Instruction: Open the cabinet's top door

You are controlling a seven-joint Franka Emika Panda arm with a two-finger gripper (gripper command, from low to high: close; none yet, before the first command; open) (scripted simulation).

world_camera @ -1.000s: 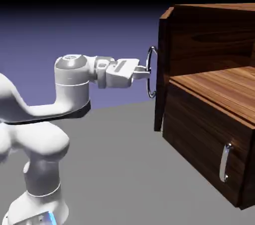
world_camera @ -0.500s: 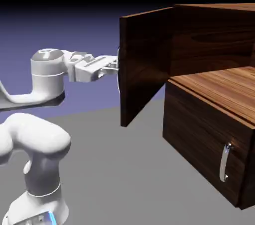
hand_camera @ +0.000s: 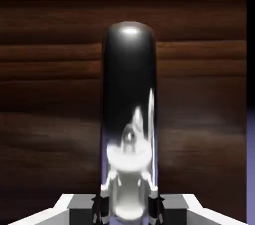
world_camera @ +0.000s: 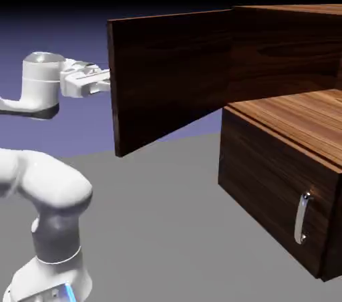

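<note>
**Top door swung wide, gripper clamped on its handle**

Cabinet stands at the right of the exterior view, a large dark wood-grain box resting on the grey table. Its top door is hinged at the cabinet's upper front edge and stands swung far out to the left, so that its inner wooden face is turned toward the camera and its free edge lies far left of the cabinet body. Behind it the upper compartment is exposed, with a lighter wooden shelf showing above the lower door. That lower door is shut flush, its curved silver handle upright near the right edge of the picture.

The white arm rises from the lower left, and its wrist reaches level toward the free edge of the top door. The gripper meets that edge from the left; the door panel hides the fingertips and the door's own handle in this view.

From the hand view, the top door's handle fills the middle as a dark, shiny upright bar against the wood grain. The two small grey fingers press against its lower end from both sides, jaws drawn narrow and gripping the bar.
</note>
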